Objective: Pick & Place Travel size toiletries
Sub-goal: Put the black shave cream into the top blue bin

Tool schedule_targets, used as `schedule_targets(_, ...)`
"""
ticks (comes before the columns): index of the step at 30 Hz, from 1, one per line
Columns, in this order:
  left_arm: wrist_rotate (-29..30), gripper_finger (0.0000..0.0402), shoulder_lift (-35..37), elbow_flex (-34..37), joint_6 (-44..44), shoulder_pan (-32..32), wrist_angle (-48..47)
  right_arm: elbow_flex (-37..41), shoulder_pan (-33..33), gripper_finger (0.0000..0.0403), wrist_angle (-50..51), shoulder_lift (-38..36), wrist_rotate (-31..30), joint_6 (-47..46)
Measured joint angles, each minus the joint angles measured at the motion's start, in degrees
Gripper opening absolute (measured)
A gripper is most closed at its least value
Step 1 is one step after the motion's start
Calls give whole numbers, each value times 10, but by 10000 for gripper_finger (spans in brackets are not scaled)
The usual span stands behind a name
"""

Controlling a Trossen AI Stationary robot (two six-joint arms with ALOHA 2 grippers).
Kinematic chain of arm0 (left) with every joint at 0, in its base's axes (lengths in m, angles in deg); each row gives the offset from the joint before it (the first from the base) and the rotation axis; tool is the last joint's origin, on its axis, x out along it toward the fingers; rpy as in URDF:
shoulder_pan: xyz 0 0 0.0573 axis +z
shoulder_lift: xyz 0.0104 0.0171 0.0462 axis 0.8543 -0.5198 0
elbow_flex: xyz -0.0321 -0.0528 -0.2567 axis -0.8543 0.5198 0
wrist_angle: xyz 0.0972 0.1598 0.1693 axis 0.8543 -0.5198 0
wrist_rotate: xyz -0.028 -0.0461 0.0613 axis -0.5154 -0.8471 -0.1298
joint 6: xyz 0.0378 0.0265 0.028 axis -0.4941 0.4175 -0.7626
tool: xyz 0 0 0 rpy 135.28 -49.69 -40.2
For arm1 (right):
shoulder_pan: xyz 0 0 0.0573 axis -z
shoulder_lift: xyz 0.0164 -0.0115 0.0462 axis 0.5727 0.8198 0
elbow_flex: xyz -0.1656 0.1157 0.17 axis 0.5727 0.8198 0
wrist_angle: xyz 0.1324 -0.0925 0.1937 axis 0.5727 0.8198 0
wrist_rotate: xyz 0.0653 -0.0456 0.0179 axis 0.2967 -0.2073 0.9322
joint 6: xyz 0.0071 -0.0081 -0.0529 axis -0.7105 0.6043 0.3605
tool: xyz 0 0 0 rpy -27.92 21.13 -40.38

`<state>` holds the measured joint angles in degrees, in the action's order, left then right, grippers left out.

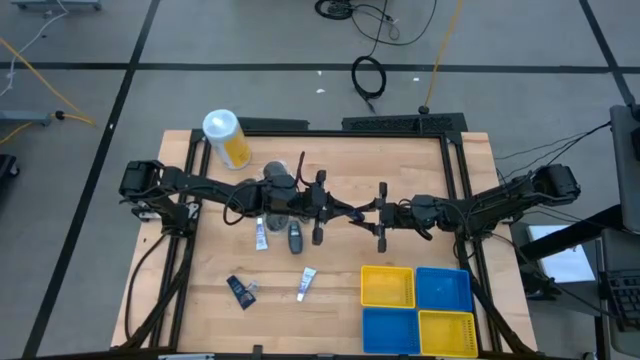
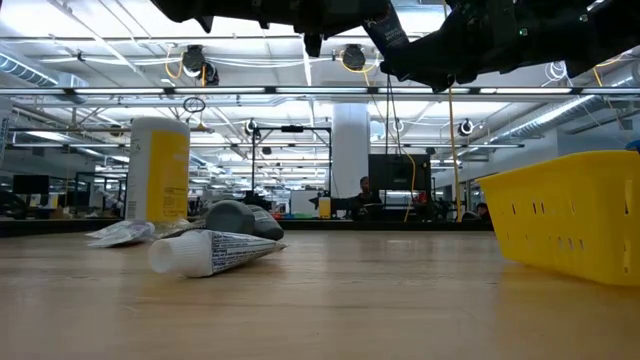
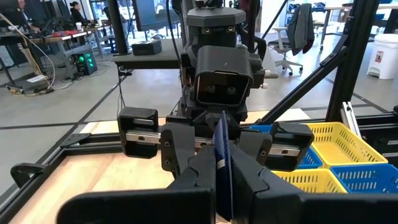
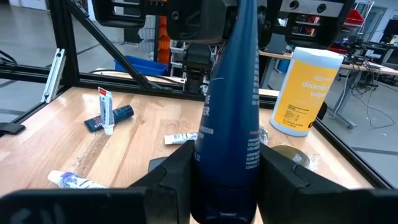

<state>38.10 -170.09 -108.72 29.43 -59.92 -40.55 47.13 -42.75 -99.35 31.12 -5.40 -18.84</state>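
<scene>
1. The yellow canister point(image 1: 226, 136) with a white lid stands upright at the far left of the wooden table point(image 1: 200, 300).
2. Loose toiletries lie left of centre: a white tube point(image 1: 261, 236) and a dark oval bottle point(image 1: 295, 238) side by side below the left arm, another white tube point(image 1: 305, 284) nearer, and a dark item point(image 1: 241, 291) left of it.
3. The left gripper point(image 3: 222, 163) is raised over the table's middle, its fingers shut on the flat end of the dark blue tube point(image 4: 231, 93).
4. The right gripper point(image 4: 227, 163) meets it from the right, fingers closed on the tube's other end, so both hold the tube in the air between them.
5. Yellow and blue bins point(image 1: 415, 308) sit in a square at the near right.
</scene>
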Motion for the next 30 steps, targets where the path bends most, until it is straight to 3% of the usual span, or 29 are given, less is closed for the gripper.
schedule_targets(9, 2, 13, 0, 0, 0, -1, 0, 0, 0, 118, 1, 0, 0, 0)
schedule_targets(22, 22, 190, 27, 0, -1, -4, -19, 0, -1, 118, 67, -54, -14, 0)
schedule_targets(30, 25, 233, 70, 0, 5, -3, -89, 0, -3, 118, 163, -115, -15, -24)
